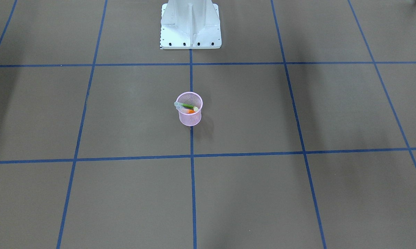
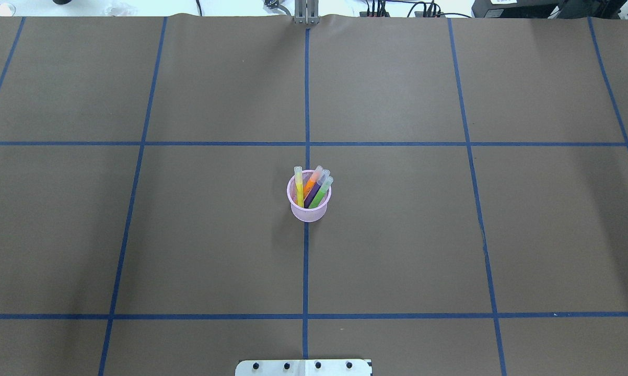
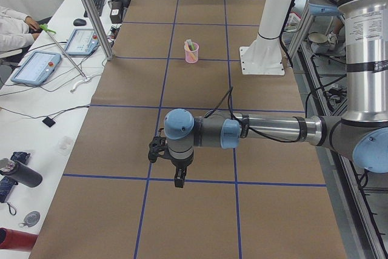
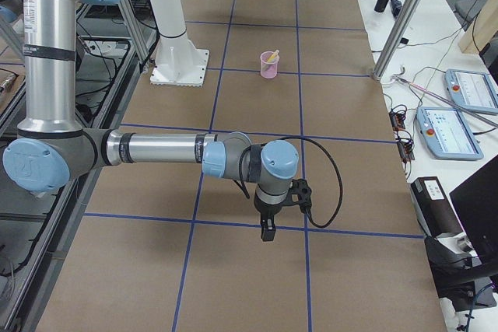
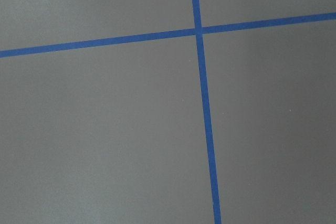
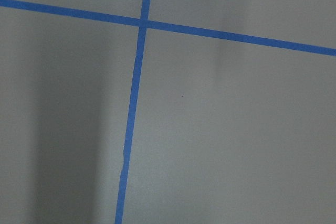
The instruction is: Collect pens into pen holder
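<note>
Pink mesh pen holder (image 2: 309, 211) is sitting upright pretty much dead centre of the brown-papered table (image 2: 423, 235). It's right on the blue tape line (image 2: 305, 271) that runs out from the robot's white base (image 1: 190, 27). The pens are all inside it, pale caps poking up over the rim. I count a yellow pen (image 2: 299, 189) off on its own side, then an orange pen (image 2: 312, 183), a purple pen (image 2: 313, 194) and a green pen (image 2: 321, 194) bunched together.

Both arms hang low over the table, well apart from the cup, one toward each end. The left gripper (image 3: 180, 181) and right gripper (image 4: 267, 232) both point straight down. From these side angles I honestly can't tell if the fingers are wide or closed. The wrist cams just show paper and crossing tape.
</note>
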Robot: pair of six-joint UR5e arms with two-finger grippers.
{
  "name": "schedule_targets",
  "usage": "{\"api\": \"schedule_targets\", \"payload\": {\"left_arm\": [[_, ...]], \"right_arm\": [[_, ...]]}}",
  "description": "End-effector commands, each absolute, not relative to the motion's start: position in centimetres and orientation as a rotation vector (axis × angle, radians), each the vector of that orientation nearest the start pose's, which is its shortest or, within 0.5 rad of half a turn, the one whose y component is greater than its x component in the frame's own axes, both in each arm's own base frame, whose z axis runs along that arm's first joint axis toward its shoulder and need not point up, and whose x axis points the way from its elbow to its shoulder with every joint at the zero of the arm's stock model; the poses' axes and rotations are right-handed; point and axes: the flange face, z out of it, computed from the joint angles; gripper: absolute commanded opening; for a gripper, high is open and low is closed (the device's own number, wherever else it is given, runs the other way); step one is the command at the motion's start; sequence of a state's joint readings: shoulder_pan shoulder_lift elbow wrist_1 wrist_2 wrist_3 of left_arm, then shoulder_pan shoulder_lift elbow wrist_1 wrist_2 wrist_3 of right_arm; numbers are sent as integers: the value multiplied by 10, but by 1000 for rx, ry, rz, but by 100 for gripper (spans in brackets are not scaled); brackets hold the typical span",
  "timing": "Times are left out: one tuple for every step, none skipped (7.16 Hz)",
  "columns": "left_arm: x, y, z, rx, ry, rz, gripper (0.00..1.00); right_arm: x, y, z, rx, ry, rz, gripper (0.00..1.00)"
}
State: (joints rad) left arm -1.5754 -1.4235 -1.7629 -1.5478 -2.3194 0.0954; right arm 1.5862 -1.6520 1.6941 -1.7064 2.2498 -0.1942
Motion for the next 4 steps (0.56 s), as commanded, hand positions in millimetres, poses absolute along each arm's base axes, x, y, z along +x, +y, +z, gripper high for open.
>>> {"api": "schedule_targets", "payload": {"left_arm": [[-67, -431, 636, 59, 747, 96, 100], [-67, -431, 635, 61, 747, 95, 100], [-67, -430, 636, 59, 747, 95, 100], [-67, -430, 636, 59, 747, 95, 100]], "right_arm": [[77, -447, 657, -20, -687, -140, 100], [78, -445, 658, -23, -686, -139, 100], [78, -445, 659, -25, -686, -137, 100], [78, -444, 660, -26, -686, -138, 100]]}}
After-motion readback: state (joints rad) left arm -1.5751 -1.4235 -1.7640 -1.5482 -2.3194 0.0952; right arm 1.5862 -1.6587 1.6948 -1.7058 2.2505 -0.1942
